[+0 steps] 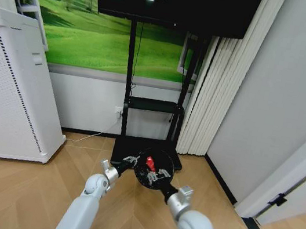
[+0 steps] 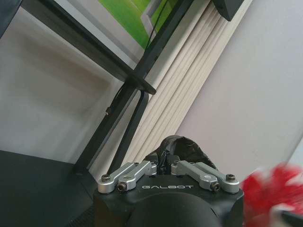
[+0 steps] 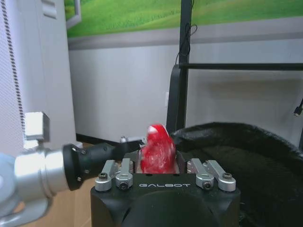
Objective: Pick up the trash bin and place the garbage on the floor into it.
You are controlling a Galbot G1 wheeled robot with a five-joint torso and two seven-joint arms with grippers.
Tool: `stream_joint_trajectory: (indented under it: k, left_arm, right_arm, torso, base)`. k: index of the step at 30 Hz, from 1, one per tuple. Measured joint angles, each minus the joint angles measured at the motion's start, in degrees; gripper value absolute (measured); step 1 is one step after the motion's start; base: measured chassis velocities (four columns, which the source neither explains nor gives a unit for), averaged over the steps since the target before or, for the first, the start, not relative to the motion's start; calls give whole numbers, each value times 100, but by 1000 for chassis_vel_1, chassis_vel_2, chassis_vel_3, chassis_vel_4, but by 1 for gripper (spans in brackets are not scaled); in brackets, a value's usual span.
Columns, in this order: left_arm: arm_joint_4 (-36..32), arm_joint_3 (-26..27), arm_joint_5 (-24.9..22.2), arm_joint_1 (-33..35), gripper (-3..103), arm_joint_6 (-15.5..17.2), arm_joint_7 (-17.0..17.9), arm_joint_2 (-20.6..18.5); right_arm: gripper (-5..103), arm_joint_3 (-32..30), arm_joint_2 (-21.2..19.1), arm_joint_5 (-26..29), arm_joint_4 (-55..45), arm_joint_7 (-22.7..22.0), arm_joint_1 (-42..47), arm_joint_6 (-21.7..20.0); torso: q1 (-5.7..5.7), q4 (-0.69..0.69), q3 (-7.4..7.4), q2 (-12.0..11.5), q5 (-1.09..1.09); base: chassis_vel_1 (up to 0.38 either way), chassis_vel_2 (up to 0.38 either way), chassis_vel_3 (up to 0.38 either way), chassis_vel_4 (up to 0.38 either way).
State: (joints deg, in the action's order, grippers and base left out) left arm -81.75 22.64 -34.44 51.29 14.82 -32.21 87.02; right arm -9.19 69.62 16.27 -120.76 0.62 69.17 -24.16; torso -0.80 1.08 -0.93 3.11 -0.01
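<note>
- I am reaching both arms forward over the floor (image 1: 39, 195), its tan chevron panels running under me, with a dark strip at about 4 o'clock along the wall.
- My right gripper (image 1: 157, 177) is hovering over the open mouth of the trash bin (image 1: 154, 169), at about 12 o'clock from my chest, and its fingers are opening to let go of a crumpled red wrapper (image 1: 149, 162).
- In the right wrist view the red wrapper (image 3: 157, 150) is coming loose between my opening fingers, with the bin's black bag liner (image 3: 246, 151) curving just beyond it, at roughly 2 o'clock from the wrapper.
- My left gripper (image 1: 129, 161) is gripping the trash bin at its rim, at about 9 o'clock on the bin's circle; its fingers are closed on the bag-lined edge.
- In the left wrist view a bunched fold of the black liner (image 2: 182, 147) is showing between my finger links, though the fingertips themselves are hidden, so the grip looks pinched rather than plainly seen.
- The bin is being held up in front of the dark base of a TV stand (image 1: 142, 107).
- A white air purifier (image 1: 11, 85) is standing at 10 o'clock against the far wall.
</note>
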Motion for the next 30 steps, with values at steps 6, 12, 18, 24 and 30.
stream_joint_trajectory:
  k: [6, 12, 18, 24, 30]
  left_arm:
    - [-183, 22, 0, 90, 8, 2, -5, -30]
    - [-385, 70, 28, 192, 8, 19, 7, -91]
    - [-565, 246, 278, 314, 8, -3, 73, -192]
    - [-1116, 647, 818, 649, 8, -140, 276, -432]
    - [-1771, 883, 829, 948, 8, -105, 718, -596]
  right_arm:
    - [69, -6, 172, -172, 517, -244, -400, 52]
    - [90, -731, 37, -21, 328, -276, -388, 105]
    - [100, -1491, -172, 454, -629, -717, -7, 142]
    - [100, -1959, -310, 832, -604, -1117, 43, 170]
    - [100, -2054, -269, 845, 42, -1003, -68, 294]
  torso:
    - [0, -2, 0, 0, 1]
    - [-1, 0, 0, 1, 1]
    - [0, 1, 1, 2, 1]
    - [0, -2, 1, 2, 1]
    - [0, -4, 1, 1, 1]
  base:
    - [0, 0, 0, 0]
    - [0, 0, 0, 0]
    - [0, 0, 0, 0]
    - [0, 0, 0, 0]
    - [0, 0, 0, 0]
